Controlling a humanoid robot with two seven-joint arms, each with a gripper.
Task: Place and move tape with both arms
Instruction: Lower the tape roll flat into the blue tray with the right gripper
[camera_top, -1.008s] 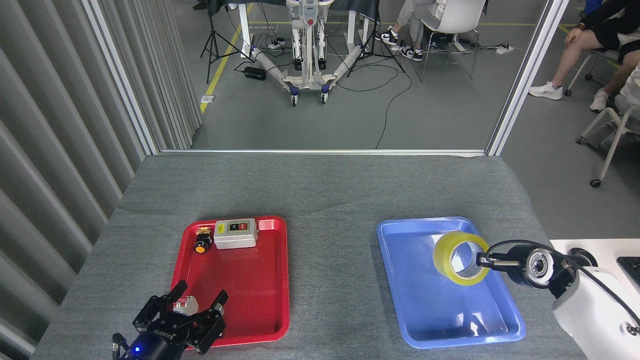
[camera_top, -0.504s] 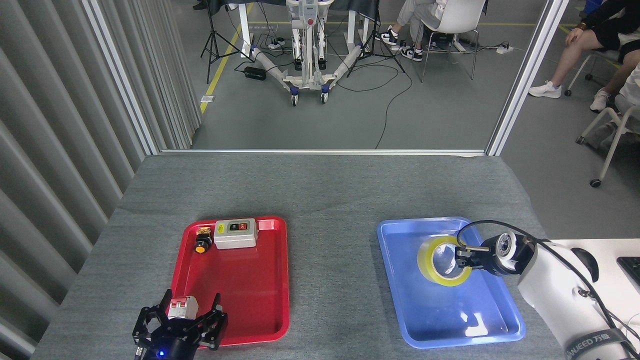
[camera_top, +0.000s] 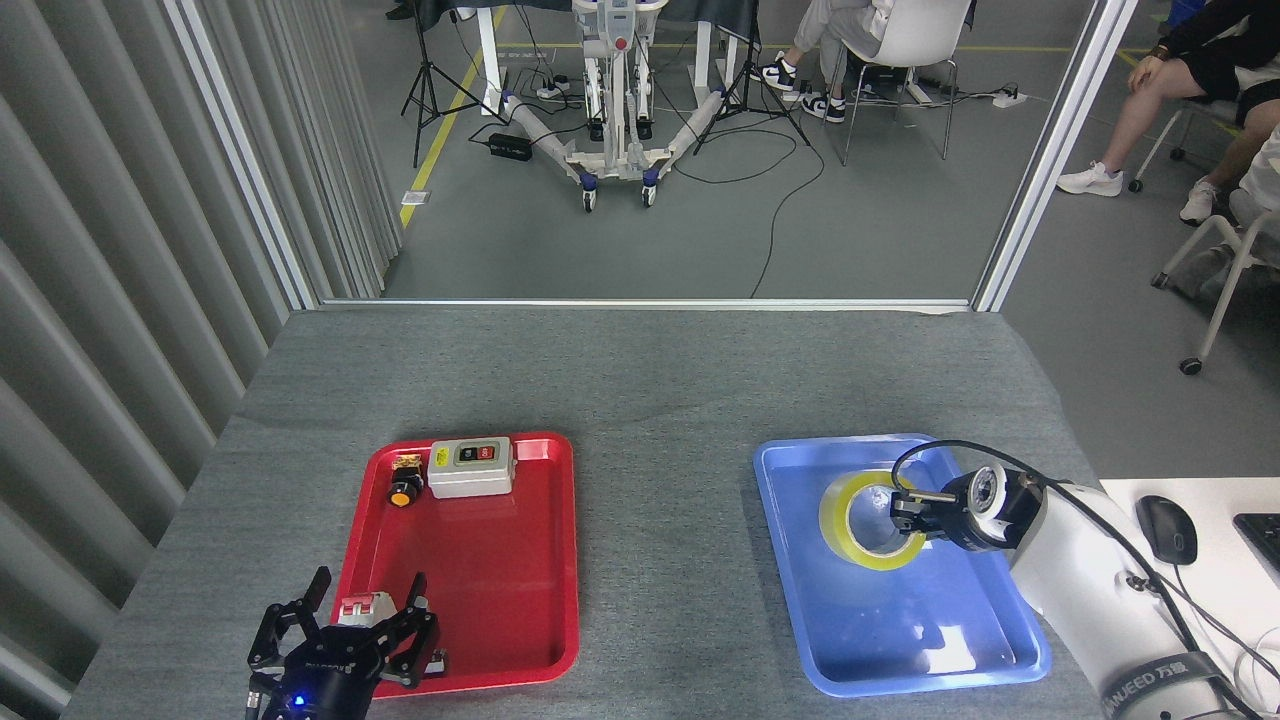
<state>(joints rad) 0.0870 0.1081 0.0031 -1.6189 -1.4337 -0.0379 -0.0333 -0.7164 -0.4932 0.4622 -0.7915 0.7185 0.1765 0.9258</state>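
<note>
— Two grippers; what of each?
— Right gripper pinches the tape, near the blue tray's far edge; left gripper, fingers spread, holds nothing.

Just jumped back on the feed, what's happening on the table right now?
The right gripper is shut on the yellow tape roll, holding it by the rim low over the blue tray. The left gripper sits open at the near corner of the red tray, its fingers well above a small red and white breaker. A grey switch box and a yellow push button lie at that tray's far end.
</note>
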